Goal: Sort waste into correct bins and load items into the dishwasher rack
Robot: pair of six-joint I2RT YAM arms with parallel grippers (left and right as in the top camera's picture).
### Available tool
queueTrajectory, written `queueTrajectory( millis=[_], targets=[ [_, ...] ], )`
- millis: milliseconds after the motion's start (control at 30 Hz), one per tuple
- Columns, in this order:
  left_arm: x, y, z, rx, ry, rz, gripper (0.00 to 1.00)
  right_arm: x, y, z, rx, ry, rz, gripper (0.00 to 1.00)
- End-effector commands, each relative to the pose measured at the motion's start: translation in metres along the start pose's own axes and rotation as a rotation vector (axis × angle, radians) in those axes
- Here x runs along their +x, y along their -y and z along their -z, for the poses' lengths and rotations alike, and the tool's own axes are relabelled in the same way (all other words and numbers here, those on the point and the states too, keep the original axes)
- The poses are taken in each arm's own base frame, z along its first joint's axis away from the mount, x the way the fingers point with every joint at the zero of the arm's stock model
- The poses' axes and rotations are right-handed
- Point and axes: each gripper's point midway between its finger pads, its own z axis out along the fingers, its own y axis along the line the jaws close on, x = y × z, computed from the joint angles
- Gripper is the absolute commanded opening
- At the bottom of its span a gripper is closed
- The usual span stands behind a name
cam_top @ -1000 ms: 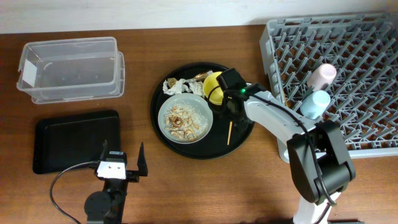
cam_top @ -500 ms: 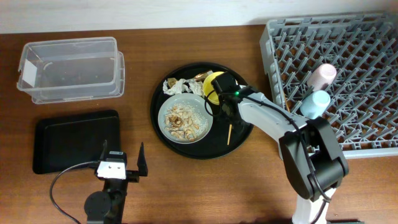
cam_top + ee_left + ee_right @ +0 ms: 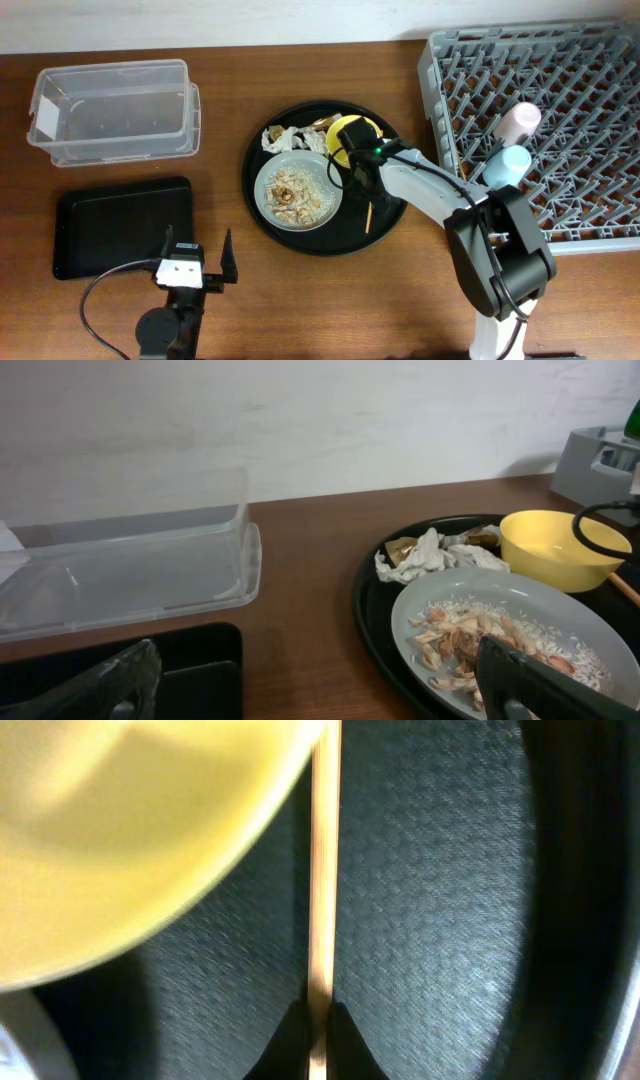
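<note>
**Far left.** The box (image 3: 110, 110) stands beside the flat tray (image 3: 120, 228). Your left gripper (image 3: 198, 252) sits off the flat tray's right-hand near corner. Its fingers (image 3: 540, 680) are spread wide and hold nothing. It is well apart from every dish.

**Centre.** The round tray (image 3: 252, 195) carries the following:
- the plate (image 3: 325, 175), with the scraps (image 3: 288, 196) on it;
- the tissue (image 3: 285, 138) and the wrapper (image 3: 322, 123), above the plate;
- the bowl (image 3: 343, 150), to the right of the tissue.

**Chopstick.** The chopstick (image 3: 368, 214) lies flat on the round tray, just right of the plate and below the bowl.
- From overhead, its long axis runs almost straight up and down the picture, only slightly tilted.
- Its free end points toward the round tray's near rim. Its other end disappears under your right gripper (image 3: 366, 184).
- In the right wrist view it runs vertically through the frame, passing the bowl's edge at the top.
- At the bottom of that view it sits between the two dark fingertips (image 3: 288, 1038).
- The jaws are narrowed to about the stick's width and press against it on both sides.

**Right.** The rack (image 3: 580, 200) stands beside the round tray. The pink cup (image 3: 520, 122) and the blue cup (image 3: 508, 166) are inside it, near its left wall.
</note>
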Motion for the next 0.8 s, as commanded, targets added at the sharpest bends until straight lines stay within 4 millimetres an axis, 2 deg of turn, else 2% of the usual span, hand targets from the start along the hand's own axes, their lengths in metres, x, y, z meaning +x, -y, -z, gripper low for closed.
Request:
queueTrajectory(
  millis=[0, 67, 133, 233, 333, 433, 533, 633, 767],
  targets=[
    [0.003, 0.001, 0.000, 0.001, -0.004, -0.012, 0.99, -0.020, 0.015, 0.030, 0.015, 0.041, -0.021, 0.04],
    [0.003, 0.001, 0.000, 0.001, -0.004, -0.012, 0.99, -0.038, 0.023, 0.054, -0.001, 0.078, 0.004, 0.04],
    [0.003, 0.001, 0.000, 0.001, -0.004, -0.012, 0.99, -0.064, 0.043, 0.090, -0.008, 0.130, 0.022, 0.04],
    [0.003, 0.001, 0.000, 0.001, -0.004, -0.012, 0.99, -0.098, 0.083, 0.138, -0.006, 0.217, 0.047, 0.04],
    [0.003, 0.001, 0.000, 0.001, -0.004, -0.012, 0.99, -0.124, 0.124, 0.171, 0.007, 0.298, 0.048, 0.05],
    [0.003, 0.001, 0.000, 0.001, -0.004, -0.012, 0.99, -0.136, 0.151, 0.177, 0.036, 0.328, 0.060, 0.05],
    [0.003, 0.001, 0.000, 0.001, -0.004, -0.012, 0.99, -0.143, 0.175, 0.170, 0.076, 0.318, 0.107, 0.05],
    [0.003, 0.001, 0.000, 0.001, -0.004, -0.012, 0.99, -0.148, 0.186, 0.158, 0.091, 0.307, 0.102, 0.05],
    [0.003, 0.001, 0.000, 0.001, -0.004, -0.012, 0.99, -0.151, 0.182, 0.142, 0.057, 0.282, 0.101, 0.05]
  ],
)
